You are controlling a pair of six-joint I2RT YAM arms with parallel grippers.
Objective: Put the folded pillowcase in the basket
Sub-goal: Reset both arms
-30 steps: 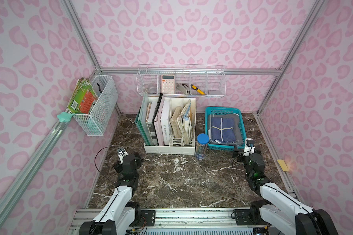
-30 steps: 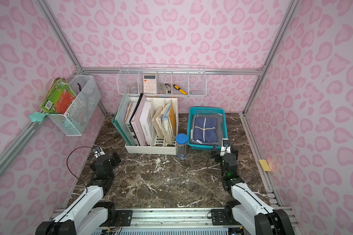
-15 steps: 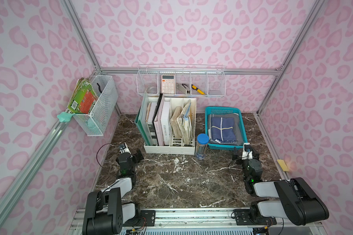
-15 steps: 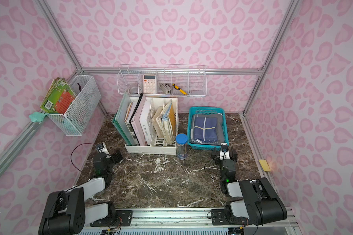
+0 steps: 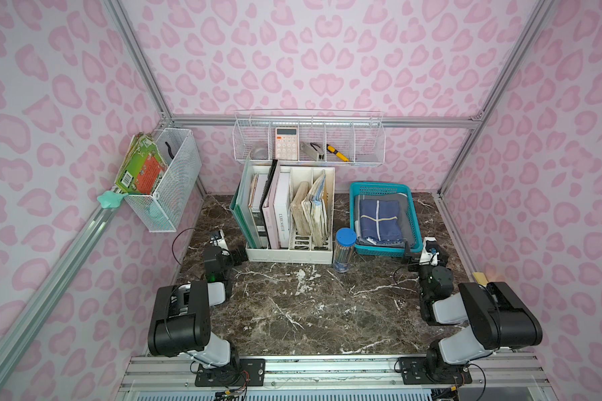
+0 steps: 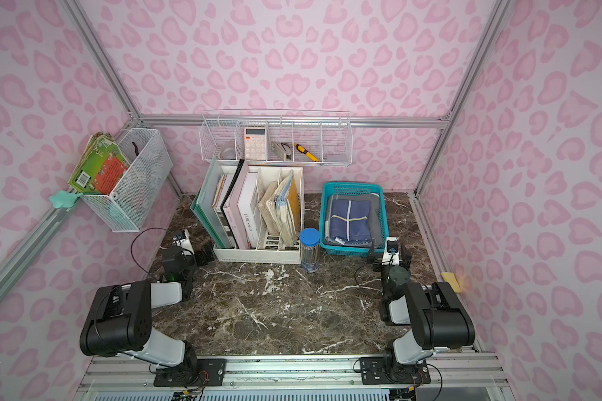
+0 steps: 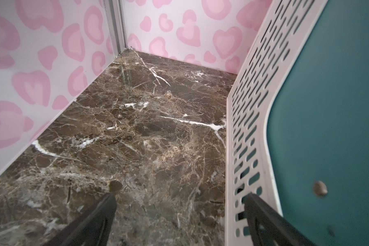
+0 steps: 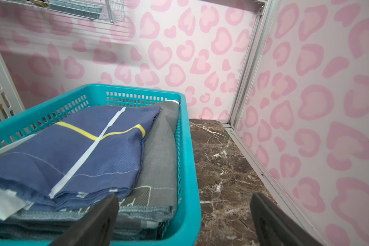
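The folded pillowcase (image 5: 379, 220) (image 6: 350, 220) (image 8: 83, 153), blue with a white and a yellow stripe, lies on grey cloth inside the teal basket (image 5: 379, 189) (image 6: 353, 189) (image 8: 190, 170) at the back right. Just in front of the basket's near right corner, my right gripper (image 5: 424, 251) (image 6: 389, 251) (image 8: 184, 198) stands open and holds nothing. Its jaws straddle that corner without touching the cloth. My left gripper (image 5: 235, 257) (image 6: 204, 255) (image 7: 181, 197) is open and empty over bare marble, beside the white rack's front left corner.
A white file rack (image 5: 289, 255) full of books stands left of the basket, its perforated side (image 7: 249, 127) close to my left gripper. Between the two stands a pencil jar (image 5: 343, 250) with a blue lid. Wire baskets (image 5: 310, 139) (image 5: 167, 180) hang on the walls.
Both arms have folded up, and their elbows now rise into view near the front rail. The grippers stay open in nearly the same places.
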